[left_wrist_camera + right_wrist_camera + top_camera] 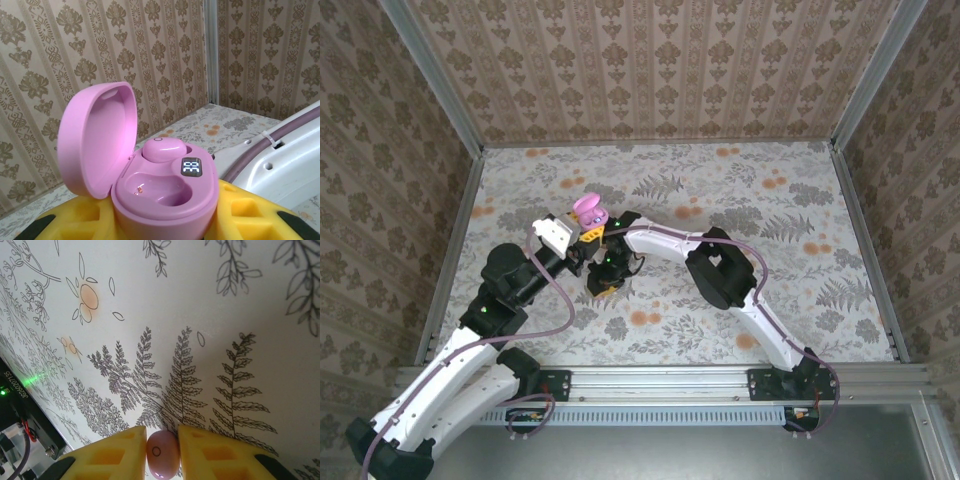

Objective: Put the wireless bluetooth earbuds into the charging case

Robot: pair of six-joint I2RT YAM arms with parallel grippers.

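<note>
Table (820, 210), white cover printed with grey ferns, orange blossoms

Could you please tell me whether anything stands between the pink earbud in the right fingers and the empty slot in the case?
Nothing visible does. The case has its lid open and its near slot bare; the other earbud sits in the far slot. The held earbud is pinched at its sides.

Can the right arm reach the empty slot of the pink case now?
Probably yes: the case stands open, its empty slot uncovered, and the right gripper with its earbud is near.
</note>
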